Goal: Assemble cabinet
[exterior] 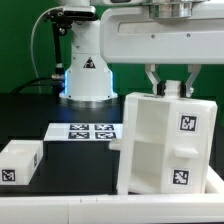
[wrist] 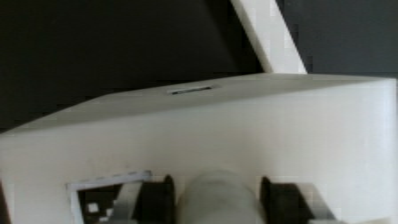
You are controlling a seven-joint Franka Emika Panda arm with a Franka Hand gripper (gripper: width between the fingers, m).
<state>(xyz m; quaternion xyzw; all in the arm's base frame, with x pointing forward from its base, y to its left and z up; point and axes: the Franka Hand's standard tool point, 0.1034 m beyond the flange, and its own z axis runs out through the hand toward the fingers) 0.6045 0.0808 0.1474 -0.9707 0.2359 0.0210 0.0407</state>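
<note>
The cabinet [exterior: 165, 145] is a large white box with square black-and-white tags on its panelled face, standing at the exterior view's right. My gripper [exterior: 169, 84] reaches down onto its top, one finger on each side of a raised white part. In the wrist view the cabinet [wrist: 214, 125] fills the lower frame. The two dark fingers [wrist: 160, 200] press against a rounded white part of it at the gripper [wrist: 217, 200]. A tag [wrist: 103, 198] shows beside them. The inner divider and the peg are hidden.
A small white tagged block [exterior: 20, 160] lies at the exterior view's left front. The marker board [exterior: 85, 131] lies flat on the black table, behind it the arm's base [exterior: 88, 75]. A narrow white strip [wrist: 270, 35] shows beyond the cabinet in the wrist view.
</note>
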